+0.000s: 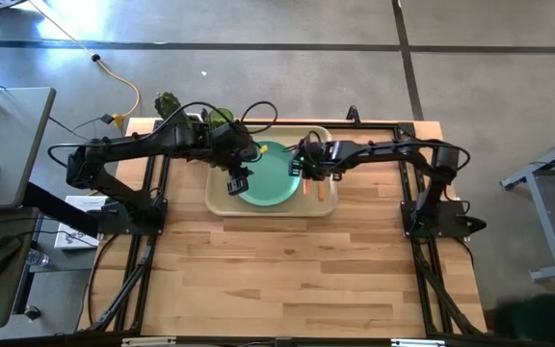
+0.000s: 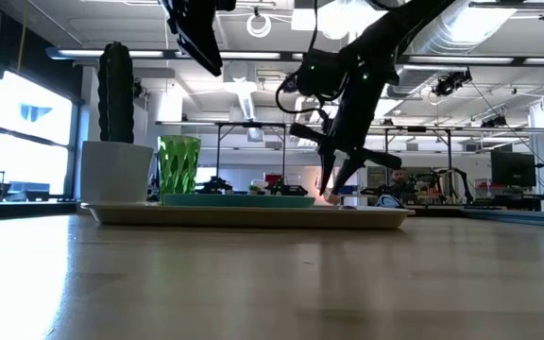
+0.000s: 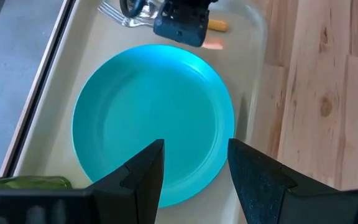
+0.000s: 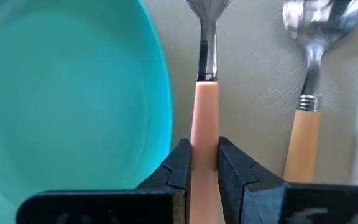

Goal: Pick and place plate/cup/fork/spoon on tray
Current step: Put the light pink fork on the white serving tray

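Note:
The beige tray (image 1: 218,198) lies at the table's far middle. The teal plate (image 1: 270,175) lies flat on it, and also shows in the left wrist view (image 3: 148,112). The green cup (image 2: 178,166) stands at the tray's far left. The fork (image 4: 206,56) lies just right of the plate, and the spoon (image 4: 309,74) lies right of the fork. My right gripper (image 4: 204,163) is shut on the fork's orange handle. My left gripper (image 3: 194,155) is open and empty, high above the plate's near left part. My right gripper pinches the fork's orange handle (image 4: 205,124) between its two fingers, behind the metal neck. The fingers (image 2: 333,184) come from above, slanting down, and lie on the handle's two long sides. The fork points away along the tray floor; whether it is lifted I cannot tell.
A white square pot (image 2: 116,172) with a dark cactus (image 2: 116,90) stands left of the cup at the table's far left. Bare wood (image 1: 297,270) spreads over the near half of the table. The arm bases (image 1: 432,217) stand at the left and right sides.

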Tool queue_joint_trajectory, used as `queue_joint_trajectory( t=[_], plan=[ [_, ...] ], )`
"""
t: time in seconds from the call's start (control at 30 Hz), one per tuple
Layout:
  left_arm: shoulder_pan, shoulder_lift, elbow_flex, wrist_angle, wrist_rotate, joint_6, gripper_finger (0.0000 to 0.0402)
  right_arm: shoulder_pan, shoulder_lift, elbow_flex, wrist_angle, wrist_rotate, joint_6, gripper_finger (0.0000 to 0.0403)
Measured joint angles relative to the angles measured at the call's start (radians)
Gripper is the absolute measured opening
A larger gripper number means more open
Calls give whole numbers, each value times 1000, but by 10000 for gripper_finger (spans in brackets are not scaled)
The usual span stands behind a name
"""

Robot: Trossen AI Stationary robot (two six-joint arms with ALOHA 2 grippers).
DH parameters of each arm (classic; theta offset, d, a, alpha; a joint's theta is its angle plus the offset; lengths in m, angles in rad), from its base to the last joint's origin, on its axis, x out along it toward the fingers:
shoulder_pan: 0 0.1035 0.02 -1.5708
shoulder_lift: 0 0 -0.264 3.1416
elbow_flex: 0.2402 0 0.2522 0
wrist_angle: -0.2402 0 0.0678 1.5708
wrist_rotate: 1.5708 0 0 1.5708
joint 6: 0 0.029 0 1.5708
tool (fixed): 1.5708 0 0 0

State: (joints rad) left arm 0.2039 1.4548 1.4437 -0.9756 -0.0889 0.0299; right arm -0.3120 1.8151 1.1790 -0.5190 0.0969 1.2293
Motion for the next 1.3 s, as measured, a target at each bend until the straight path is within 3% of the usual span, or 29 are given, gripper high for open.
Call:
queue_joint_trajectory(
  t=[1.3],
  plan=[
    [0, 0, 0, 0, -1, 20, 166, -22, 77, 0, -58, -38, 27, 28]
  ],
)
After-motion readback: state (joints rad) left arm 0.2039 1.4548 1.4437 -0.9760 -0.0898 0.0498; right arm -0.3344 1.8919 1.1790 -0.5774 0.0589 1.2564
